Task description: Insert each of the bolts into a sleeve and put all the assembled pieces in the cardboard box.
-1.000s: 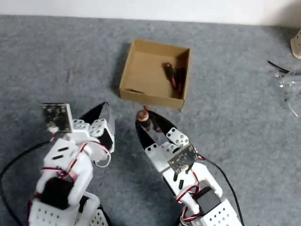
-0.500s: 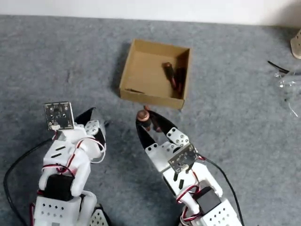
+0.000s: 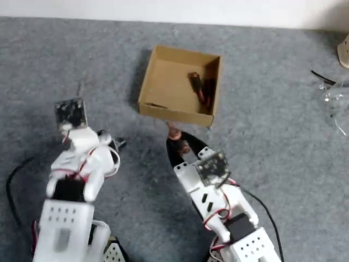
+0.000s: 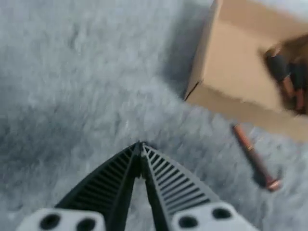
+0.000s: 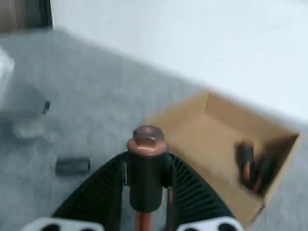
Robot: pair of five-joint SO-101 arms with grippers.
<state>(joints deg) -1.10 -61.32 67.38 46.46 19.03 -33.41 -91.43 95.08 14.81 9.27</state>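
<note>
Item 1. My left fingers (image 4: pixel 140 147): one pair, black ribbed plastic, closed tip to tip on nothing. They sit over the grey, fuzzy cover of the bench (image 3: pixel 272 164), at 9 o'clock of my right pair.

Item 2. Loose sleeve (image 5: pixel 72 166): one short black cylinder, lying on its side on the bench.

Item 3. Loose bolt (image 4: pixel 252 158): one slim copper-coloured shank, lying flat just outside the near wall of the cardboard box (image 3: pixel 174 113).

Item 4. My right fingers (image 5: pixel 147 162): one pair, clamped on one black sleeve (image 5: pixel 144 185) with a copper hex-headed bolt (image 5: pixel 147 139) through it, at 6 o'clock of the box.

Item 5. Cardboard box: one, square, open-topped, brown. Assembled pieces (image 3: pixel 199 87): two as far as I can count, dark and copper, lying against the box's 3 o'clock wall.
</note>
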